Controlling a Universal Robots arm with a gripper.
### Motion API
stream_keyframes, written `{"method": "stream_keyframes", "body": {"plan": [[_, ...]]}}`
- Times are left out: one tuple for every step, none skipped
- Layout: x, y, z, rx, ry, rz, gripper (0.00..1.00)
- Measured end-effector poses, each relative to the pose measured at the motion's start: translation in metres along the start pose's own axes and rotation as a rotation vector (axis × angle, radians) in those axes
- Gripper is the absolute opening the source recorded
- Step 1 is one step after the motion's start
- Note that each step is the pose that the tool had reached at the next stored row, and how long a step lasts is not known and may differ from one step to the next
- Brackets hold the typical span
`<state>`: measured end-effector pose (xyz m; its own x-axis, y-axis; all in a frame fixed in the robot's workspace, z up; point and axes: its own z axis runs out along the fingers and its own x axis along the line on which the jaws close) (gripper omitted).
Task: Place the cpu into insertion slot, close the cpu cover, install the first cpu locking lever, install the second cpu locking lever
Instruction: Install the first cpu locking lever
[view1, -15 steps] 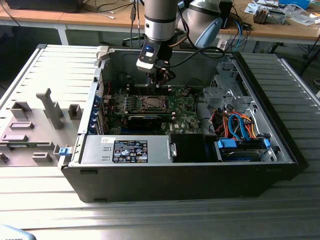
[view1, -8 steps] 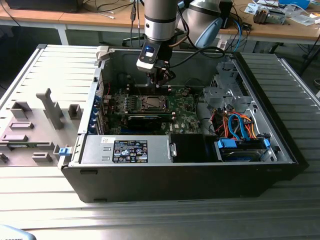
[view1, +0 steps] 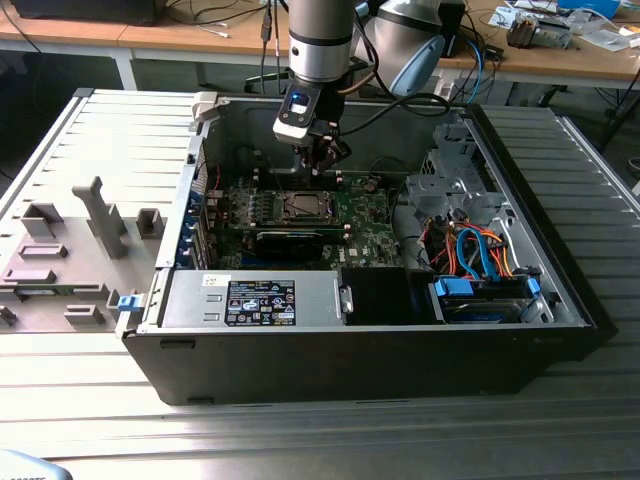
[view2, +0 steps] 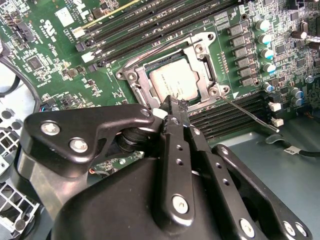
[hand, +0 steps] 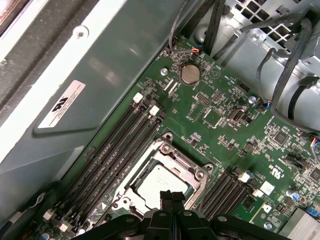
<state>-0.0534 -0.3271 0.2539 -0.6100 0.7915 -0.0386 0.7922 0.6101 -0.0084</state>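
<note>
Closest to my wrist cameras, the gripper (view2: 175, 106) has its fingers pinched shut, apparently empty, tips at the edge of the cpu cover (view2: 202, 55), I judge to hold it down. The cpu (view2: 172, 82) lies in the insertion slot (view2: 199, 82), upper middle of the exterior view.

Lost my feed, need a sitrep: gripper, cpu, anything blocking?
Shut gripper over cpu edge. Chip seated, cpu cover down. One locking lever sticking out; nothing blocking.
</note>
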Motion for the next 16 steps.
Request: {"method": "stream_keyframes", "body": {"plan": [[0.0, 0.0, 0.0, 0.0, 0.0, 0.0, 0.11], [0.0, 0.0, 0.0, 0.0, 0.0, -0.001, 0.11], [0.0, 0.0, 0.0, 0.0, 0.0, -0.002, 0.11], [0.0, 0.0, 0.0, 0.0, 0.0, -0.003, 0.11], [0.0, 0.0, 0.0, -0.0002, 0.0, -0.003, 0.11], [0.0, 0.0, 0.0, -0.0002, -0.0001, -0.004, 0.11], [0.0, 0.0, 0.0, -0.0002, 0.0, -0.004, 0.11], [0.0, 0.0, 0.0, -0.0002, -0.0001, -0.007, 0.11], [0.0, 0.0, 0.0, -0.0005, -0.0001, -0.012, 0.11], [0.0, 0.0, 0.0, -0.0004, -0.0001, -0.012, 0.11], [0.0, 0.0, 0.0, -0.0005, -0.0001, -0.012, 0.11], [0.0, 0.0, 0.0, -0.0005, -0.0001, -0.013, 0.11], [0.0, 0.0, 0.0, -0.0005, -0.0001, -0.013, 0.11], [0.0, 0.0, 0.0, -0.0005, -0.0001, -0.013, 0.11], [0.0, 0.0, 0.0, -0.0005, -0.0001, -0.014, 0.11], [0.0, 0.0, 0.0, -0.0006, -0.0001, -0.014, 0.11]]}}
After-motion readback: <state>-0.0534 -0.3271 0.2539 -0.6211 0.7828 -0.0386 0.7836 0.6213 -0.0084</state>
